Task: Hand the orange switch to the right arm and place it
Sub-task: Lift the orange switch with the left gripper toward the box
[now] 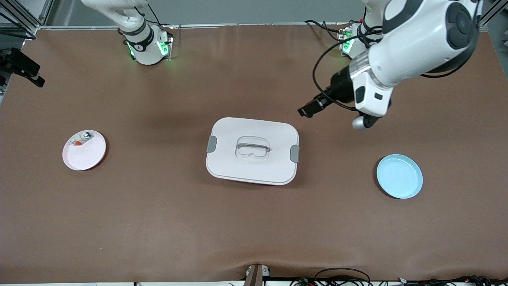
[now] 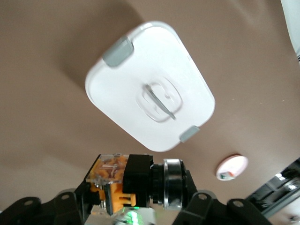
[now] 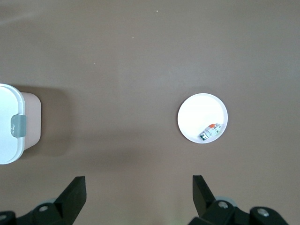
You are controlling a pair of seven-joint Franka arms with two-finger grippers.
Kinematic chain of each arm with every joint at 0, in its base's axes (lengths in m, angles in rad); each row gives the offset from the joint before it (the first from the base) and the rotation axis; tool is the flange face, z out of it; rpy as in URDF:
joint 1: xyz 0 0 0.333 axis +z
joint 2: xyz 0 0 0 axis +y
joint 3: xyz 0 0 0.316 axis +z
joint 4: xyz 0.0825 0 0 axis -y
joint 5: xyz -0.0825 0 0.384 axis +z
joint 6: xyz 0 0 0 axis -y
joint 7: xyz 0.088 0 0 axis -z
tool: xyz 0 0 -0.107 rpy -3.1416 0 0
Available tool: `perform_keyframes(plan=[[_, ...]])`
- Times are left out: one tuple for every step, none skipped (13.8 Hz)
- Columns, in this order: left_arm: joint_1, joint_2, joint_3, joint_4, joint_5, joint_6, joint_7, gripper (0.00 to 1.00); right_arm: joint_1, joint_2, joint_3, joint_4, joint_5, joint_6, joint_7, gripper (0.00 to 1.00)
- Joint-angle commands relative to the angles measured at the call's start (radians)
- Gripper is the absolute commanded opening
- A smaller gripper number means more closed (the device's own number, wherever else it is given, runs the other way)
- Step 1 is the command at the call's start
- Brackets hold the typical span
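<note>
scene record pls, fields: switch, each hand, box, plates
switch: orange switch held in the left hand, up in the air
left hand: left hand shut on the switch, over bare table between the lidded box and the blue plate
right hand: right hand open, empty, waiting high above the table near the pink plate
box: white lidded box, closed, mid-table
plates: blue plate empty, toward the left arm's end; pink plate toward the right arm's end, holding a small whitish part
</note>
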Motion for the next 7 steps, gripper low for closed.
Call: perform_keyframes(plan=[[-0.053,0.014,-0.007,0.011,-0.026,0.073,-0.137,0.39,0.018,0.0,0.003,0.008,-0.002,-0.002,0.0,1.0],[-0.08,0.015,-0.007,0.011,-0.024,0.107,-0.183,0.39,0.029,0.0,0.003,0.008,-0.001,-0.002,0.002,1.0],[-0.114,0.018,-0.007,0.011,-0.018,0.138,-0.226,0.39,0.03,0.003,0.003,0.008,0.011,-0.002,0.0,1.0],[-0.143,0.02,-0.007,0.01,-0.015,0.165,-0.272,0.39,0.035,0.003,0.003,0.008,0.03,0.004,-0.001,1.0],[-0.162,0.034,-0.007,0.009,-0.013,0.198,-0.342,0.39,0.036,0.009,0.003,0.008,0.043,0.008,-0.001,1.0],[-0.185,0.044,-0.007,0.009,-0.012,0.239,-0.422,0.39,0.038,0.018,0.003,0.008,0.06,0.01,-0.001,1.0],[-0.211,0.06,-0.005,0.008,-0.01,0.286,-0.491,0.39,0.042,0.018,0.003,0.008,0.068,0.008,-0.003,1.0]])
